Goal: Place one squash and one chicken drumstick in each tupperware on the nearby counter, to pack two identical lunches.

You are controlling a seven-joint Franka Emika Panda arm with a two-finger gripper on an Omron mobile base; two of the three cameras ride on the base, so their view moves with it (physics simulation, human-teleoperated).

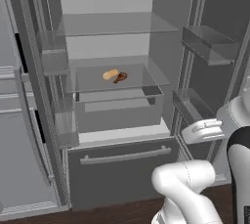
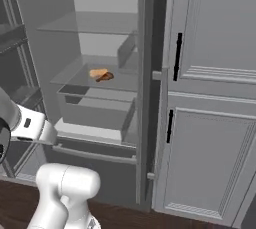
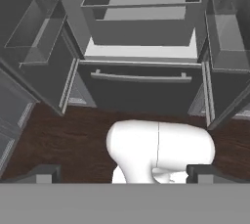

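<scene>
Fridge [image 1: 161,47] stands open, glass shelves [image 1: 114,25] inside; clear drawer [image 1: 119,105] below them; freezer drawer [image 1: 122,167] shut; grey cabinets [image 2: 210,123] beside; dark wood floor [image 3: 58,135].

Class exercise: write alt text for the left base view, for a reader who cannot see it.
An open fridge holds a pale squash and a brown chicken drumstick touching on a glass shelf. The white robot arm rises at lower right.

Three views toward open fridge [image 1: 117,96]
</scene>
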